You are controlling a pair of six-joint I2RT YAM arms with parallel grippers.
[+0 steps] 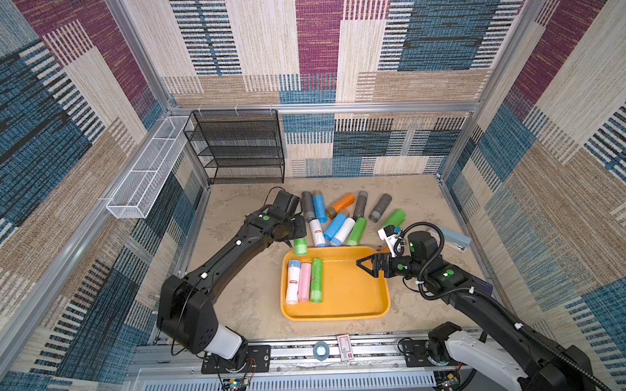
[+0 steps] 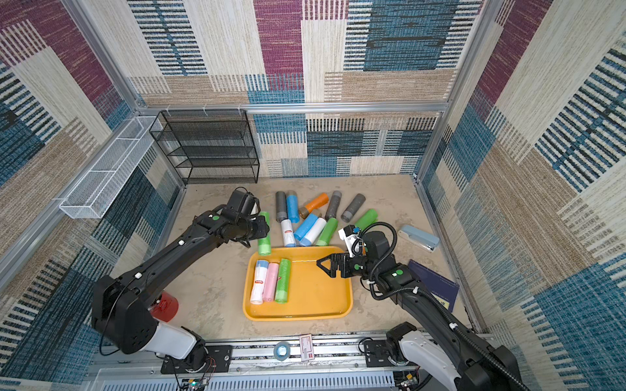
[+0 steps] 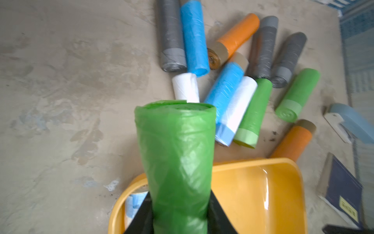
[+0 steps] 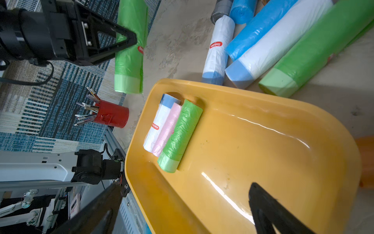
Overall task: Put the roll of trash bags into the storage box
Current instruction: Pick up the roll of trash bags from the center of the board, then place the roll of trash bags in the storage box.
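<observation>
Yellow-orange plastic forms the storage box, a shallow tray set on the sandy table. Three rolls are laid side by side at its left end, touching one another: one white roll, one pink roll and one green roll.

A fourth roll, the green roll of trash bags, is clamped between the two black fingers of the left gripper. In both top views it is seen just outside the box, beside the far left corner. Whether it is clear of the table cannot be told.

The right gripper is held wide apart and empty above the far right part of the box.

Eleven loose rolls are scattered beyond the box:
- three grey rolls
- two blue rolls
- two orange rolls
- two white rolls
- two green rolls

One of the orange pair is mostly hidden under the right arm in the top views. In the left wrist view it is seen just beside the box rim.

One pale blue stapler and one dark blue booklet are placed to the right of the box. One red cup of pens is seen near the left arm's base. One black mesh rack is set against the back wall, and one white wire basket is hung on the left wall.
</observation>
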